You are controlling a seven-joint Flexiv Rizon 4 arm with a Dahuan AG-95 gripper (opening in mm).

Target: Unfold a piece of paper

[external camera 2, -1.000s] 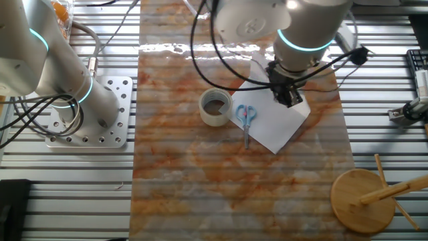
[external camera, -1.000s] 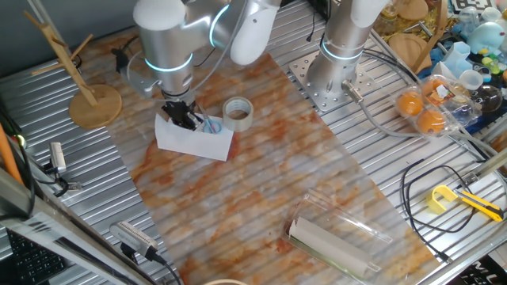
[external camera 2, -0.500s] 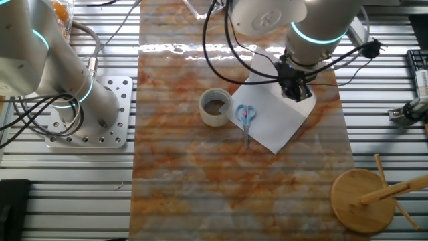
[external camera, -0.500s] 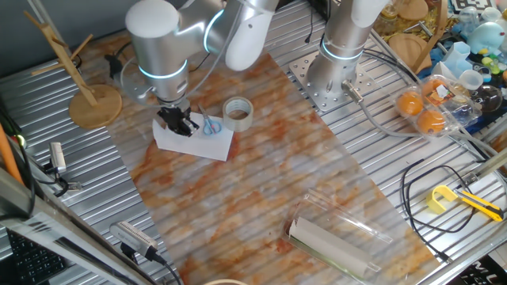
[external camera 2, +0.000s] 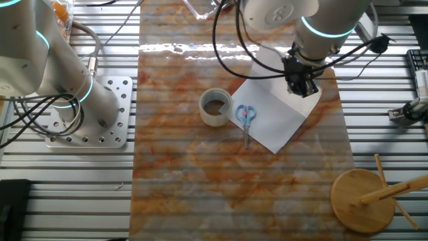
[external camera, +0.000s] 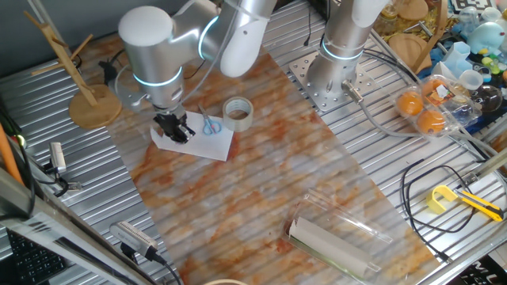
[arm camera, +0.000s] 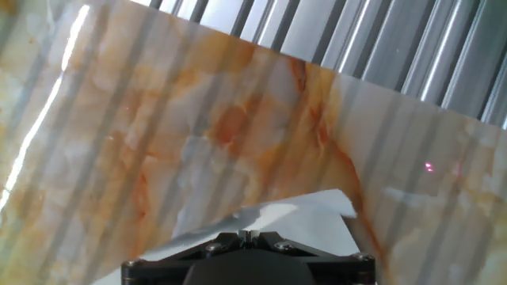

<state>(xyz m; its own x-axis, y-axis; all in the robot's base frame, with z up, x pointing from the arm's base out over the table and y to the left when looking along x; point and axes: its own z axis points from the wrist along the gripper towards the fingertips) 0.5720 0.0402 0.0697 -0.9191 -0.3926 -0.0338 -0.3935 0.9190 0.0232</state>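
Observation:
The piece of paper is a white sheet lying on the marbled mat, left of centre. It also shows in the other fixed view and at the bottom of the hand view. My gripper is down at the sheet's left end, at its top right corner in the other fixed view. The jaws are shut in the hand view, their tips free over the sheet. Blue-handled scissors lie on the sheet beside the gripper.
A grey tape roll stands just right of the paper. A beige rolled sheet in clear plastic lies at the front right. A wooden stand is at the left. A second arm's base stands at the back.
My gripper has moved left, away from the tape roll. The sheet now lies wider and flatter. The scissors have not moved.

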